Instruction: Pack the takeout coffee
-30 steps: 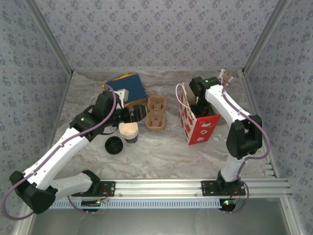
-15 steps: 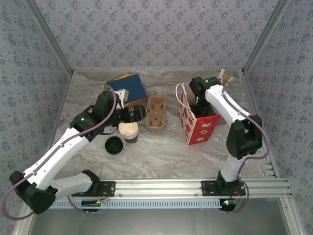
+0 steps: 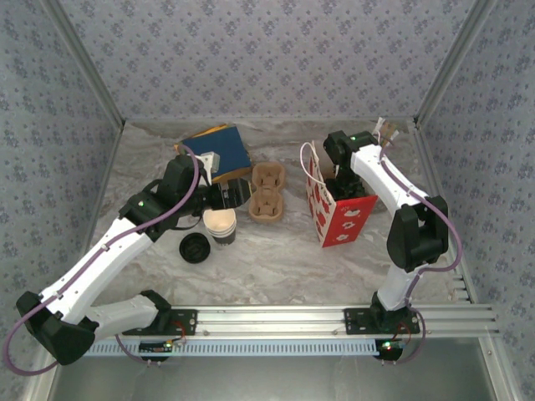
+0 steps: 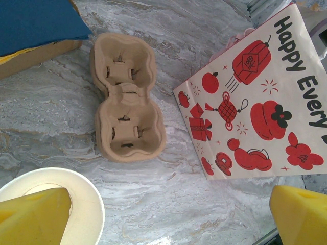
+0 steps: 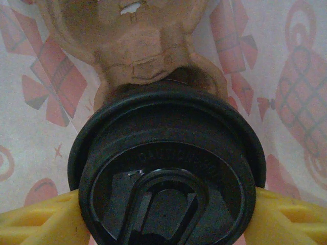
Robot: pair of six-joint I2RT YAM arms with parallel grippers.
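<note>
The takeout coffee [image 5: 168,168] shows its round black lid from above, close under the right wrist camera. My right gripper [image 5: 166,217] is shut on it, a yellow finger [image 5: 41,219] pressed against each side of the lid. It sits low inside the red-and-white gift bag [image 3: 338,213], over a brown pulp carrier [image 5: 138,51] on the bag's floor. From above, my right gripper [image 3: 338,180] reaches down into the bag's mouth. My left gripper [image 3: 221,194] hangs open over the table with nothing between its fingers [image 4: 33,217].
A stack of lidless paper cups [image 3: 221,224] stands under the left finger. A loose black lid [image 3: 194,247] lies to its left. A second pulp carrier [image 3: 267,192] lies mid-table, and a blue box [image 3: 219,150] sits behind it. Walls close off three sides.
</note>
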